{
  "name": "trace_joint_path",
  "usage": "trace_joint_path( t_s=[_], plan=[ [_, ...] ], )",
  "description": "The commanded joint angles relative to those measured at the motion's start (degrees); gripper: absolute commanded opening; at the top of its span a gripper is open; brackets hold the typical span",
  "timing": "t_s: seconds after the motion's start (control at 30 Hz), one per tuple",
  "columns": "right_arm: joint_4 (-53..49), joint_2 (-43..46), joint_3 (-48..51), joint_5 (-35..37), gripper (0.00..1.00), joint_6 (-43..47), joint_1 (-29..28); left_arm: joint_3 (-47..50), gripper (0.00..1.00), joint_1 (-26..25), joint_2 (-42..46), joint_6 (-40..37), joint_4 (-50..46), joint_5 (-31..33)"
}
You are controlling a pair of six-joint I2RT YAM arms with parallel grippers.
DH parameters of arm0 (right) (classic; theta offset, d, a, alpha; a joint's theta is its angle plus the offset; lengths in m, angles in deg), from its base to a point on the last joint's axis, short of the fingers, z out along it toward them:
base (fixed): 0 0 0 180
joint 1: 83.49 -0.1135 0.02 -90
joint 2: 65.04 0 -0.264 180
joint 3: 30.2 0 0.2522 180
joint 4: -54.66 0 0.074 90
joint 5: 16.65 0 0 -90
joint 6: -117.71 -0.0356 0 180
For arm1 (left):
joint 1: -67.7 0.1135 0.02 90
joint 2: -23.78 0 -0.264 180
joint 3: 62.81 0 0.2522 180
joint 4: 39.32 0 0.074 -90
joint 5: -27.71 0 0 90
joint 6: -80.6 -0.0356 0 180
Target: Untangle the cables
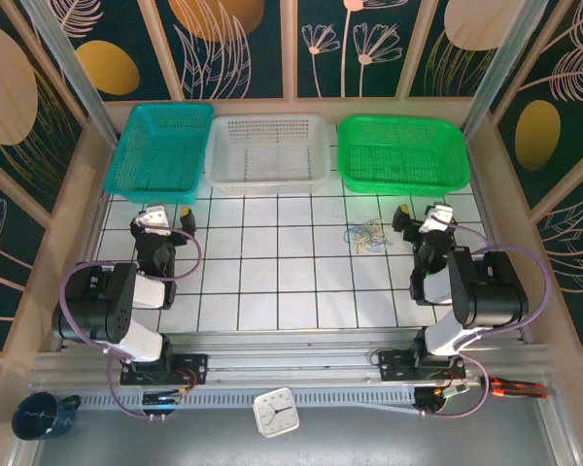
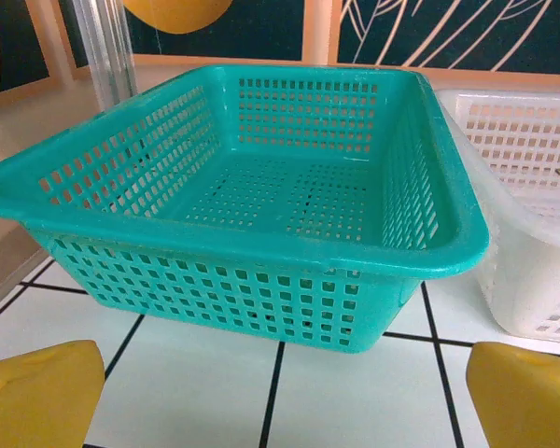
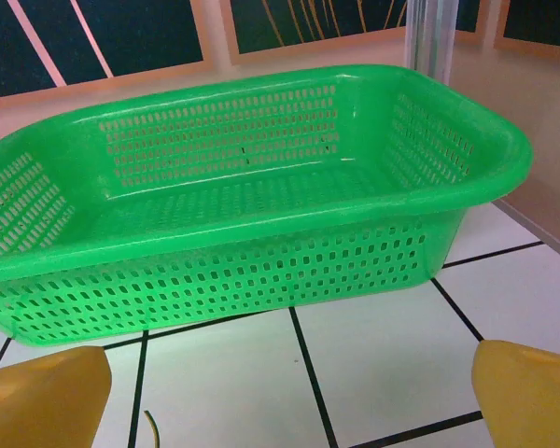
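1. One table (image 1: 272, 291) is seen, tiled in white with dark grid lines. It is laid out as the shared work surface for both arms.
2. Three baskets are lined up along the far edge: a teal basket (image 1: 160, 150), a white basket (image 1: 267, 150) and a green basket (image 1: 400, 152). All three are empty. They are judged to have been put there as bins, perhaps one for each cable once separated.
3. Two arms are counted, the left arm (image 1: 117, 301) and the right arm (image 1: 476, 286). Each is folded low over the near half of the table, which leaves the middle tiles free.
4. Two tools are counted.
   - The left tool (image 2: 280, 411) is spread fully wide with nothing between its yellow fingers, and it is faced toward the teal basket.
   - The right tool (image 3: 280, 406) is spread equally wide and is also empty, and it is pointed at the green basket.
5. One knot of cables (image 1: 367, 233) is found lying on the table. It is just left of the right tool, in front of the green basket and well apart from the left tool. The right arm is therefore judged better placed for a first grasp.
6. Blue and yellowish strands can be made out within the knot, but their exact number cannot be told. No strand is pulled free, so the untangling is judged not yet begun.
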Motion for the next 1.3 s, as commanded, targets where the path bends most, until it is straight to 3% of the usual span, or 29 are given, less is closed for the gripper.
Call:
trace_joint_path(
  t_s=[0.0,0.5,0.73,1.27],
  plan=[
    [3.16,-0.35,0.55,0.89,0.99,-0.13,-0.25,0.12,0.99,0.44,0.16,0.23,2.97,0.37],
    [3.18,-0.33,0.54,0.89,0.99,-0.13,-0.25,0.10,0.99,0.44,0.21,0.32,2.91,0.47],
    [3.16,-0.34,0.48,0.89,0.99,-0.07,-0.25,1.39,0.99,0.44,0.27,3.30,5.12,8.07],
    [2.96,-0.27,0.39,0.55,0.99,-0.29,-0.14,0.12,0.99,0.36,0.09,2.12,2.97,5.31]
  ],
)
